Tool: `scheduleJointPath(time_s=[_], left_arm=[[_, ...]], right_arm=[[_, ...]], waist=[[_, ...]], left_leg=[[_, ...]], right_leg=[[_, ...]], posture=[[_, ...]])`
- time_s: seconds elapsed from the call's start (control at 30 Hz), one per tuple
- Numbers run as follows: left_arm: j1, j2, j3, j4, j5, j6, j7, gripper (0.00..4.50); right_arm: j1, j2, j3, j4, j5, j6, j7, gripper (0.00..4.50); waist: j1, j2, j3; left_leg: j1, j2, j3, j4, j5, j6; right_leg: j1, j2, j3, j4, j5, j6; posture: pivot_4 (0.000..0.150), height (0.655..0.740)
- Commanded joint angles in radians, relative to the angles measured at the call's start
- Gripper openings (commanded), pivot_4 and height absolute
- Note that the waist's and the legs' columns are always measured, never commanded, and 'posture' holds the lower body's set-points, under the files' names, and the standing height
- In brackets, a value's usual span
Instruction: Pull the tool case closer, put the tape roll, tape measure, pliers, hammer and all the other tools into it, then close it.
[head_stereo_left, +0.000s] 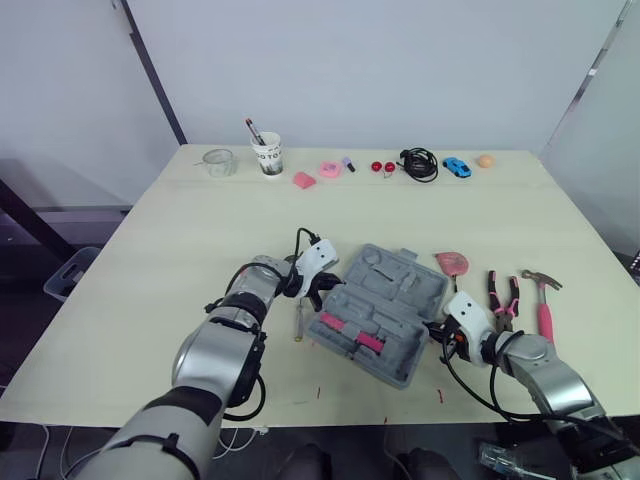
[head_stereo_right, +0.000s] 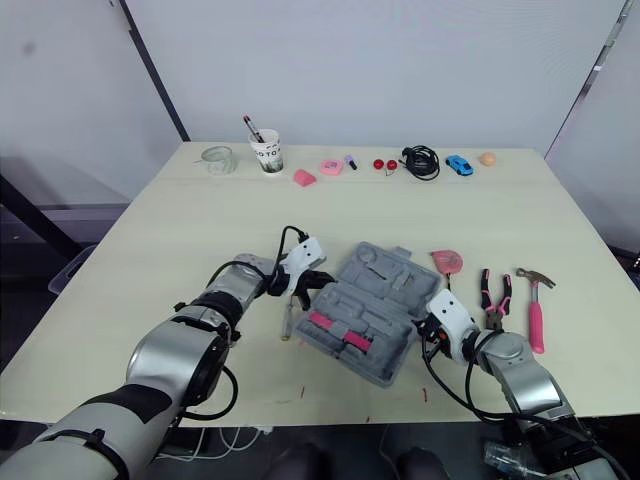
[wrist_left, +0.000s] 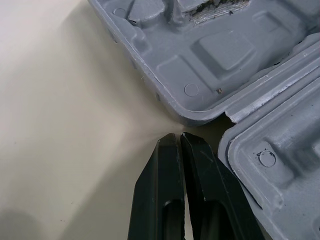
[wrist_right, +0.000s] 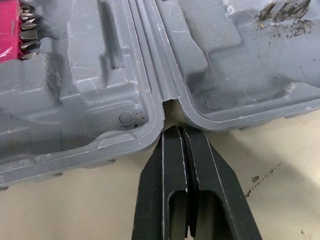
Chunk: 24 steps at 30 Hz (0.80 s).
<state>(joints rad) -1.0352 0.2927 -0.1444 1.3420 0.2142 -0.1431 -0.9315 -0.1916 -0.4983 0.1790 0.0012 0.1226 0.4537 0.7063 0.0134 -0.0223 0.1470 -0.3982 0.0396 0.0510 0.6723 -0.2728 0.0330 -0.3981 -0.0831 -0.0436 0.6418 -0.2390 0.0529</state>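
Tool case (head_stereo_left: 385, 310) lies open and flat at table (head_stereo_left: 150, 260) centre, grey, both halves up, turned a bit diagonal. Pink bit holder (head_stereo_left: 350, 333) sits in the near half.

L gripper (wrist_left: 176, 137) is at the case's 9 o'clock, by the hinge end. Its fingers are clenched together on nothing, tips on the table just beside the rim.

R gripper (wrist_right: 181, 129) is at the case's 4 o'clock, also clenched and empty. Tips are right at the hinge notch; I can't tell if they touch.

- Screwdriver (head_stereo_left: 298, 322): on the table at 8 o'clock of the case, just beside it.
- Pink rounded item (head_stereo_left: 452, 262): at 1 o'clock, near the case.
- Pliers (head_stereo_left: 503, 297): at 3 o'clock.
- Hammer (head_stereo_left: 543, 300): just past the pliers.

All are outside the case.

At 12 o'clock along the far edge are cup w/ pen (head_stereo_left: 267, 153), cable (head_stereo_left: 419, 163) and blue toy car (head_stereo_left: 456, 167).
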Motion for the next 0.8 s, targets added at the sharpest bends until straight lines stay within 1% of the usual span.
scheduleJointPath(time_s=[0.03, 0.27, 0.53, 0.67, 0.8], left_arm=[[-0.018, -0.021, 0.004, 0.0, 0.0, 0.005, -0.06, 0.18], [0.003, 0.005, -0.004, -0.01, -0.001, 0.015, -0.201, 0.18], [0.039, 0.035, -0.035, -0.039, 0.018, 0.009, -0.305, 0.18], [0.064, 0.039, -0.045, -0.074, 0.005, 0.048, -0.369, 0.18], [0.1, 0.046, -0.05, -0.156, -0.007, 0.113, -0.396, 0.18]], right_arm=[[-0.005, 0.001, -0.023, -0.027, 0.007, -0.024, 0.0, 0.0], [0.006, -0.018, -0.037, -0.021, 0.02, -0.048, 0.03, 0.0], [0.006, -0.037, -0.036, -0.01, 0.036, -0.07, 0.108, 0.0], [0.015, -0.053, -0.032, -0.014, 0.047, -0.073, 0.16, 0.0], [0.019, -0.062, -0.035, -0.014, 0.055, -0.079, 0.189, 0.0]], waist=[[0.0, 0.0, 0.0], [-0.001, 0.0, 0.0], [-0.003, 0.0, 0.0], [-0.003, 0.0, 0.0], [-0.003, 0.0, 0.0]], left_leg=[[0.0, 0.0, 0.0, 0.0, 0.0, 0.0], [0.0, 0.0, 0.0, 0.0, 0.0, 0.0], [0.0, 0.0, 0.0, 0.0, 0.0, 0.0], [0.0, 0.0, 0.0, 0.0, 0.0, 0.0], [0.0, 0.0, 0.0, 0.0, 0.0, 0.0]], right_leg=[[0.0, 0.0, 0.0, 0.0, 0.0, 0.0], [0.0, 0.0, 0.0, 0.0, 0.0, 0.0], [0.0, 0.0, 0.0, 0.0, 0.0, 0.0], [0.0, 0.0, 0.0, 0.0, 0.0, 0.0], [0.0, 0.0, 0.0, 0.0, 0.0, 0.0]], posture=[[0.15, 0.74], [0.15, 0.74], [0.15, 0.74], [0.15, 0.74], [0.15, 0.74]])
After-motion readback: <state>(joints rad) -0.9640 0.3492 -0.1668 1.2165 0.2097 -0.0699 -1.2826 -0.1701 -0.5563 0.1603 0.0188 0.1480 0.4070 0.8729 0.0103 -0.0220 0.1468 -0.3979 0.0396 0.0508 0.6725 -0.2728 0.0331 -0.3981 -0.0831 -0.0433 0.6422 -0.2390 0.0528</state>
